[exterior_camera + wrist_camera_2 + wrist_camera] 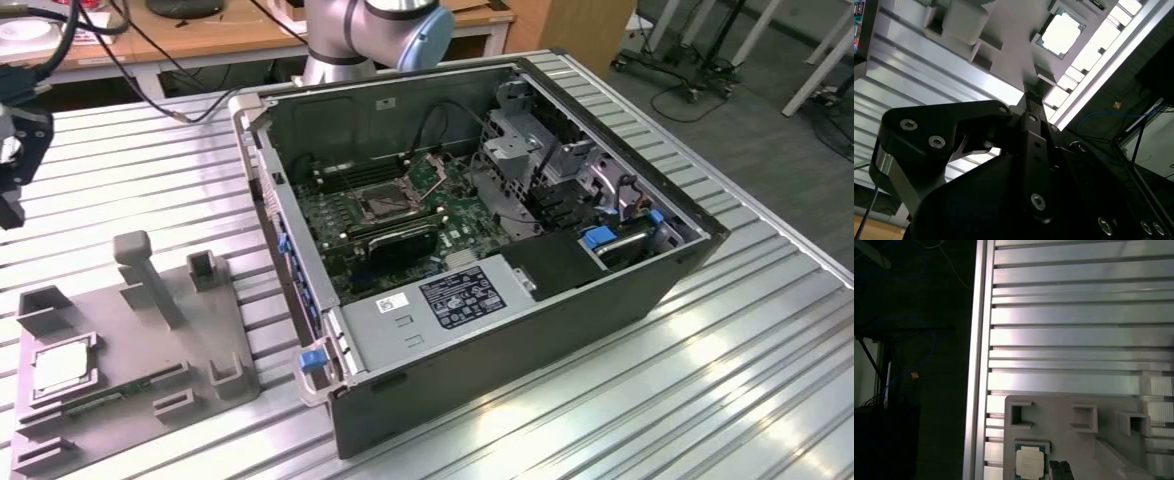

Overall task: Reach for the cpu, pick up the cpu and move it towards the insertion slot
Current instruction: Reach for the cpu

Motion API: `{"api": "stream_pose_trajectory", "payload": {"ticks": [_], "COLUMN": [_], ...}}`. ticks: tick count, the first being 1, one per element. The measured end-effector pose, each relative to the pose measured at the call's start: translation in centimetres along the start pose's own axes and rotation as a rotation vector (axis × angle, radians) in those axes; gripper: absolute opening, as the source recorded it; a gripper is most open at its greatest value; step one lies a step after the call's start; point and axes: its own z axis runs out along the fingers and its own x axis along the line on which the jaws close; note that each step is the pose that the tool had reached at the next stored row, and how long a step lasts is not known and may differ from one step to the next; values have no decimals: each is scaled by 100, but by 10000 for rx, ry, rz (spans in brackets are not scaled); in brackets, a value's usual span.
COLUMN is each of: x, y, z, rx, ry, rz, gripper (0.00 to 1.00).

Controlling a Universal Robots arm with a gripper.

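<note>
Small flat square silver-topped cpu lies in a recess of the grey plastic tray by the slatted metal table edge, not picked yet. Black gripper hovers near it, fingers narrow, empty. Shiny-framed insertion slot sits well apart.

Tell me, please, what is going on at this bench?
A robot arm is reaching for the cpu, which lies in a recess of the grey tray beside the open computer case. The gripper hangs above the tray near the cpu, not touching it. The insertion slot in the case looks empty.
</note>
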Motion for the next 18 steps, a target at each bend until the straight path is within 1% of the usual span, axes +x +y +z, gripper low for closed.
{"api": "stream_pose_trajectory", "payload": {"ticks": [2, 3, 6, 8, 9, 11, 12, 14, 15, 16, 17, 18], "x": [60, 73, 76, 76, 76, 77, 76, 77, 77, 77, 77, 77], "y": [1, 2, 1, 2, 2, 2, 1, 2, 2, 2, 2, 2], "z": [3, 5, 6, 5, 5, 5, 5, 5, 5, 5, 5, 5], "rx": [1, 0, 0, 0, 1, 1, 1, 1, 0, 1, 0, 0], "ry": [0, -3, -7, -5, -5, -5, -5, -5, -5, -5, -5, -5], "rz": [-3, -3, -5, -4, -4, -4, -4, -4, -3, -4, -4, -4], "gripper": [11, 11, 11, 24, 24, 35, 35, 47, 47, 53, 53, 58]}}
